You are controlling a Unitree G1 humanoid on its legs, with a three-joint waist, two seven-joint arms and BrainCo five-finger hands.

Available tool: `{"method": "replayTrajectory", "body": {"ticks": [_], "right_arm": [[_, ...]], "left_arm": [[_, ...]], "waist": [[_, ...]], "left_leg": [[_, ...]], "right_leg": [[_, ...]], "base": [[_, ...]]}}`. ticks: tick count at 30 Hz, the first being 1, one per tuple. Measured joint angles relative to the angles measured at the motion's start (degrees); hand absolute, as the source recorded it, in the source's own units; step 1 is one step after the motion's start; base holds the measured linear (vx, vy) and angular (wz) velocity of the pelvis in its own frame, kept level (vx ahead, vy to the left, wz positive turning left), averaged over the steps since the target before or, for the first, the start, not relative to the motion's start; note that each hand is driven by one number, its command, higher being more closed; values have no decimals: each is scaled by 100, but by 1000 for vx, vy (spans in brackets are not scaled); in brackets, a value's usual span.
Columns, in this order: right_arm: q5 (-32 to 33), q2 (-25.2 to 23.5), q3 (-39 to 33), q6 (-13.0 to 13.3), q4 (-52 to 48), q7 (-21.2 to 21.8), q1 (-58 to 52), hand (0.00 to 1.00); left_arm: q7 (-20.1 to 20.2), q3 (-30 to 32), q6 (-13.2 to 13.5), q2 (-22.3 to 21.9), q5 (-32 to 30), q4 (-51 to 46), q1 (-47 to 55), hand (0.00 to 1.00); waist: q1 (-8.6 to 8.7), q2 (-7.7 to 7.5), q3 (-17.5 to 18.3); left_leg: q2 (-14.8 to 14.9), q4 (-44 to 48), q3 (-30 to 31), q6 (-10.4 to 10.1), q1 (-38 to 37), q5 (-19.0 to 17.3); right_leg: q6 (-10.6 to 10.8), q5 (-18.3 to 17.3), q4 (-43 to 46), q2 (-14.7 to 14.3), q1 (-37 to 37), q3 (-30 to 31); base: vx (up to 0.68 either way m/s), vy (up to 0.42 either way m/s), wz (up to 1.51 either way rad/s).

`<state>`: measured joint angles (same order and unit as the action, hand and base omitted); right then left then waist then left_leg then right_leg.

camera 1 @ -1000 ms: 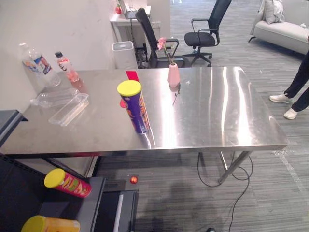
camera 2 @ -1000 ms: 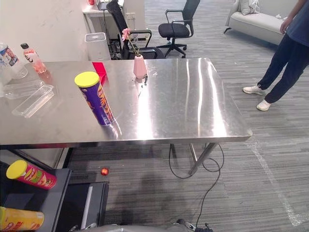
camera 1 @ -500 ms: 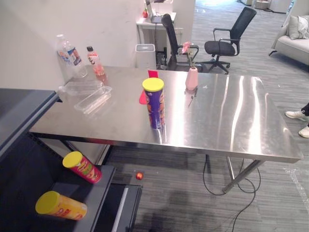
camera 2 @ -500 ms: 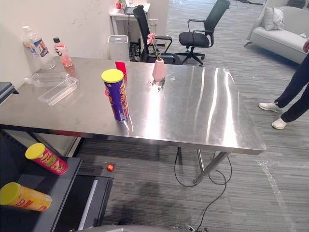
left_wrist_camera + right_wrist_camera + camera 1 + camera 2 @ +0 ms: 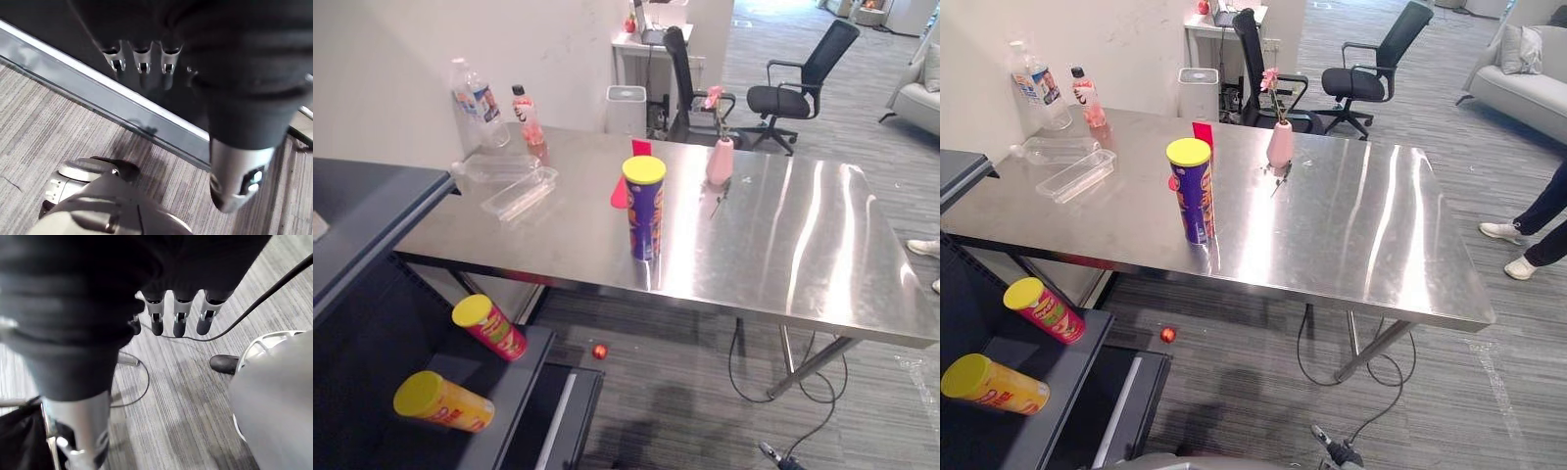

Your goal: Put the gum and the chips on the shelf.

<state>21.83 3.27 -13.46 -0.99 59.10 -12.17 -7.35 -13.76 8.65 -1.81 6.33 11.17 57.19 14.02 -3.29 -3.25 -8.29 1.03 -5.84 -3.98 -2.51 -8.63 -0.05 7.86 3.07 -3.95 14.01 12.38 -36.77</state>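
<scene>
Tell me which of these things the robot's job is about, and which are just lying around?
Job: purple chips can, standing on the table; red packet behind it, possibly the gum; dark shelf; red can and yellow can standing on its lower board.
Lying about: pink vase with a flower, large clear bottle, small pink bottle, clear trays, red ball on the floor, office chair.

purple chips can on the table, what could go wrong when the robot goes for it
The purple can stands tall and upright not far from the table's front edge; a glancing touch could tip it and send it rolling off. On the shelf, the red can stands upright near the edge, so another set beside it might nudge it off.
</scene>
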Motion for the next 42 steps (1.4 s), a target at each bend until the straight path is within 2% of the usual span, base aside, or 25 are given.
{"method": "replayTrajectory", "body": {"ticks": [2,3,8,11,15,19,23,28,35,36,39,40,42], "right_arm": [[209,10,-268,13,9,-275,8,0],[455,21,-587,57,9,-601,39,0],[1143,207,-1594,269,-284,-1289,181,0],[1331,538,-2048,375,-829,-1502,355,0],[1410,899,-2284,665,-1838,-1497,664,0],[882,1188,-2327,682,-3103,-1468,1121,0],[243,1214,-2284,636,-4379,-1214,1364,0],[-435,1202,-2006,450,-5420,-968,1434,0],[-646,1195,-1803,411,-6180,-298,1387,0],[-814,1200,-1600,412,-6377,81,1387,0],[-837,1214,-1274,411,-6594,580,1389,0],[-837,1259,-999,409,-6695,991,1389,0],[-852,1300,-720,404,-6769,1348,1396,0]], "left_arm": [[-8,74,4,-23,2,-1,1,0],[-30,90,15,-28,2,-1,5,0],[-141,307,200,-129,2,-27,98,0],[-169,424,208,-167,1,-52,162,0],[-168,513,205,-191,-2,-134,222,0],[-165,527,173,-244,-9,-373,336,0],[-159,543,165,-276,-12,-485,371,0],[-164,710,173,-391,-12,-585,388,0],[-212,751,167,-404,-11,-578,392,0],[-213,757,167,-404,-14,-580,392,0],[-213,766,166,-403,-16,-580,392,0],[-213,786,167,-403,-22,-580,393,0],[-213,813,168,-404,-25,-579,394,0]], "waist": [[-17,-2,-1],[-20,-6,-3],[-15,-22,-13],[7,-17,-23],[20,-3,-22],[83,33,-13],[146,35,-10],[152,-2,3],[168,-15,9],[164,-19,11],[157,-31,18],[149,-42,26],[145,-60,37]], "left_leg": [[-7,0,15,7,4,6],[-10,0,22,8,10,12],[-10,0,23,8,30,18],[-4,0,13,4,47,15],[16,6,-43,-7,158,13],[54,35,-143,-7,214,17],[86,37,-213,-26,186,3],[153,38,-420,-58,128,-73],[196,38,-503,-59,127,-84],[209,37,-504,-60,129,-84],[224,37,-504,-60,134,-84],[230,37,-504,-60,138,-84],[235,37,-502,-60,141,-84]], "right_leg": [[-2,-1,1,8,9,-24],[-2,-1,4,12,10,-32],[-1,-2,13,19,-6,-31],[26,-21,12,20,-32,-20],[29,-22,35,7,-195,74],[-1,3,61,-24,-322,183],[25,23,93,-46,-393,291],[25,22,91,-77,-456,518],[27,24,92,-99,-513,603],[27,24,92,-111,-513,602],[27,24,89,-125,-513,602],[26,24,84,-133,-513,600],[27,24,78,-138,-513,597]], "base": [[2,17,8],[-2,19,4],[0,0,0],[0,0,0],[11,16,-10],[50,7,-12],[71,4,-10],[33,6,-21],[10,-3,-7],[0,0,0],[0,0,0],[0,0,0],[0,0,0]]}}
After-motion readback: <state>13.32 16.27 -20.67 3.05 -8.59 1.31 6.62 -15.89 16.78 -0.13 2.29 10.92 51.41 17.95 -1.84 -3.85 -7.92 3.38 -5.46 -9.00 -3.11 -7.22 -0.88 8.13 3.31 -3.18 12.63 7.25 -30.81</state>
